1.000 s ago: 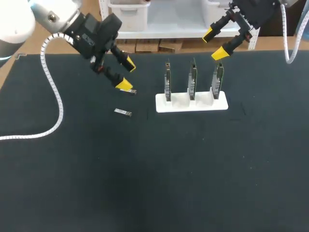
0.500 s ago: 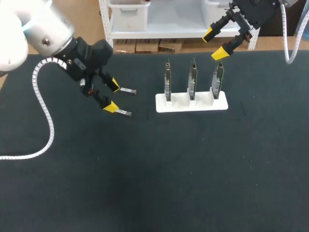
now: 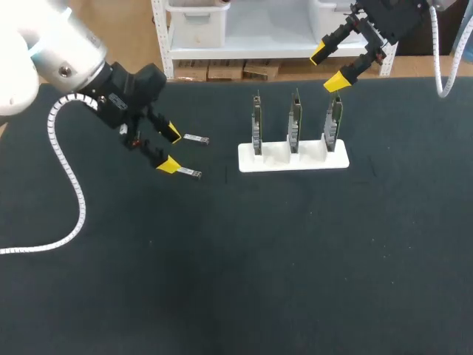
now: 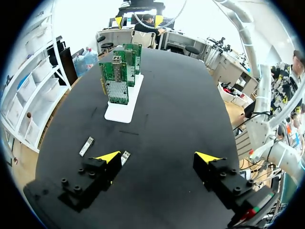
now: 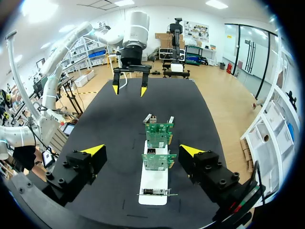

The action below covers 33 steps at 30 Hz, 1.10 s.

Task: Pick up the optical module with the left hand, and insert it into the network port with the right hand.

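head view high behind, wrist views low, opposed, sharing white stand (image 3: 295,163)

The white, silver-jointed left arm (image 3: 53,44) is slanting in from the far-left corner, with its black wrist tilting downward. Its black left gripper (image 3: 169,149) with two yellow-tipped fingers is hanging low, fingers standing wide apart and gripping nothing. The right arm (image 3: 392,15) is holding the matching black right gripper (image 3: 327,67) high at the far right, fingers likewise spread wide.

A robotics lab: black workbench (image 3: 295,259) (circuit cards (image 3: 295,122) racked upright).
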Motion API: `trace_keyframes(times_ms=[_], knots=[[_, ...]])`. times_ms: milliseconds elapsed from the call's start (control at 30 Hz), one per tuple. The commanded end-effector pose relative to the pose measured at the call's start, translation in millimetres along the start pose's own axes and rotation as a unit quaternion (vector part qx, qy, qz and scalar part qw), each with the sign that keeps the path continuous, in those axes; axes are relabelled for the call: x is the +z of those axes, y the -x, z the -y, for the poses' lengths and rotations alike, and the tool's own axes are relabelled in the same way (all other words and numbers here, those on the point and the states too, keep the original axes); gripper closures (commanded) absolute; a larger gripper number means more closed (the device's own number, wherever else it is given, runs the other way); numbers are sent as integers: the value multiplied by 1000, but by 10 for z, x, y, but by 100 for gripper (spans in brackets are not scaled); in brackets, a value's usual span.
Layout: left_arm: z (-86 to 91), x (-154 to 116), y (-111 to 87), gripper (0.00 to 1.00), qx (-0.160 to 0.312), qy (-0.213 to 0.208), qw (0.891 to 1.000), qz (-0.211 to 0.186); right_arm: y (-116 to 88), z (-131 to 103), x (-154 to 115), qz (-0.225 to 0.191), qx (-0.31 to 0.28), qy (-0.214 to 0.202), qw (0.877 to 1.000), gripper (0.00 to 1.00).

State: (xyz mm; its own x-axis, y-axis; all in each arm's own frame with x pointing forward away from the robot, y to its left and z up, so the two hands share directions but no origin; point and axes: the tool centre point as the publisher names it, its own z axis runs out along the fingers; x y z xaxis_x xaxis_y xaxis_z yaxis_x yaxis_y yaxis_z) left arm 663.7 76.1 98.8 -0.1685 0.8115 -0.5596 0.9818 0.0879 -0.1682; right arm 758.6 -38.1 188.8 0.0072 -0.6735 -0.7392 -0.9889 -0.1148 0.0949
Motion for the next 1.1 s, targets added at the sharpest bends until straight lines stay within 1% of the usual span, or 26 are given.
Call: trace_keyframes(times_ms=[33, 67, 100, 167, 233, 300, 367, 433, 533, 800, 933, 1033, 1100], knots=[[-42, -1, 116, 0, 19, -6, 997, -77, -1, -4, 2, 0, 0, -1, 1000, 0], [-73, 10, 153, 0, 22, -13, 994, -110, -1, -4, 2, 0, 0, -1, 1000, 0], [-101, 17, 171, 0, 28, -17, 991, -127, -1, -4, 2, 0, 0, -1, 1000, 0], [-143, 18, 180, 0, 42, -29, 991, -123, -1, -4, 2, 0, 0, -1, 1000, 0], [-180, 11, 156, 0, 37, -39, 988, -145, -1, -4, 2, 0, 0, -1, 1000, 0], [-202, -12, 137, 0, 37, -41, 986, -155, -1, -4, 2, 0, 0, -1, 1000, 0], [-215, -24, 125, 0, 43, -42, 982, -178, -1, -4, 2, 0, 0, -1, 1000, 0], [-235, -6, 103, 0, 53, -45, 979, -193, -1, -4, 2, 0, 0, -1, 1000, 0], [-268, 47, 43, 0, 71, -46, 977, -193, -1, -4, 2, 0, 0, -1, 1000, 0], [-315, 186, -80, 0, 86, -43, 974, -207, -1, -4, 2, 0, 0, -1, 1000, 0], [-303, 236, -139, 0, 87, -46, 974, -206, -1, -4, 2, 0, 0, -1, 1000, 0], [-283, 226, -155, 0, 68, -47, 979, -187, -1, -4, 2, 0, 0, -1, 1000, 0], [-283, 226, -155, 0, 68, -47, 979, -187, -1, -4, 2, 0, 0, -1, 1000, 0]])
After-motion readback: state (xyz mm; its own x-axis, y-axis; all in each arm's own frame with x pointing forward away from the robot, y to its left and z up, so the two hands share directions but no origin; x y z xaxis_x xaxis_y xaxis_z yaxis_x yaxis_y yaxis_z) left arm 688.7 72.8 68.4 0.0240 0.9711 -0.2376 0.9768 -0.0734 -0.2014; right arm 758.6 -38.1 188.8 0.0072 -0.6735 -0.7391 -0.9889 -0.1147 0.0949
